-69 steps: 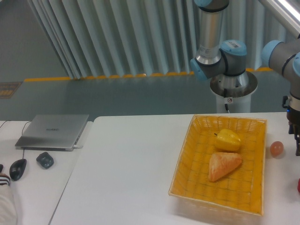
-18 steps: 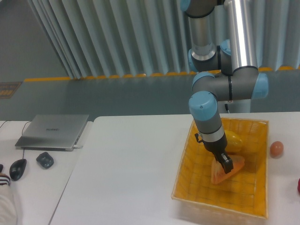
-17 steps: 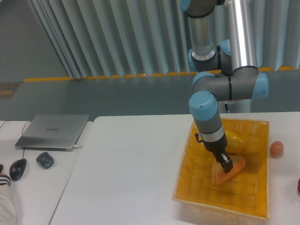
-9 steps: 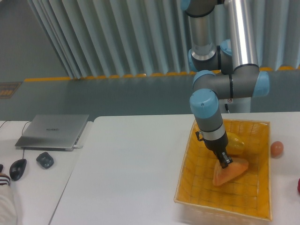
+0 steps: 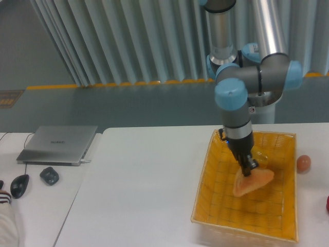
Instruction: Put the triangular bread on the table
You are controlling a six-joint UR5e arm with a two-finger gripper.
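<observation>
Since half-second-earlier frame: arm swung right and up, triangular bread (image 5: 253, 181) lifted up with it, basket (image 5: 216, 206) unmoved. End effector (image 5: 251, 168) closed on bread's upper edge, wedge hanging tilted just below it, over basket interior. Yellow pepper (image 5: 260, 156) just behind end effector, mostly hidden. Egg-like ball (image 5: 304, 163) to its right on tabletop (image 5: 144, 190). Laptop (image 5: 57, 144) far left.
</observation>
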